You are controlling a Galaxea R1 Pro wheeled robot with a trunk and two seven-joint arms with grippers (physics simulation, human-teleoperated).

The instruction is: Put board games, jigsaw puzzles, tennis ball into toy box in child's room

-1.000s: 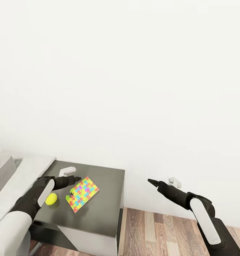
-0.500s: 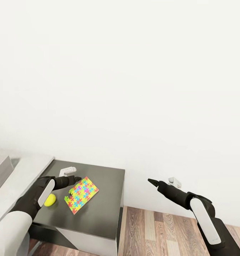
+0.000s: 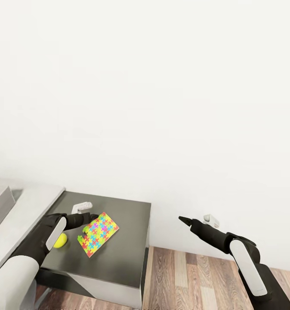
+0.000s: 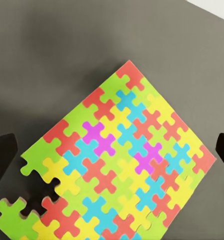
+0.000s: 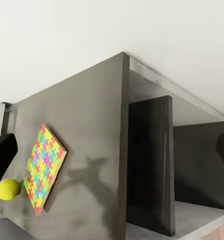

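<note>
From the head camera, the left gripper (image 3: 91,217) hovers by the far corner of the jigsaw puzzle (image 3: 99,233), which lies flat on the dark side unit (image 3: 123,252) beside the tennis ball (image 3: 61,240). The right gripper (image 3: 182,220) hangs over the floor, fingers wide apart.

At the left wrist, the jaws stand wide apart, empty, the puzzle between them below.

The right wrist shows puzzle and ball on the unit's top.
</note>
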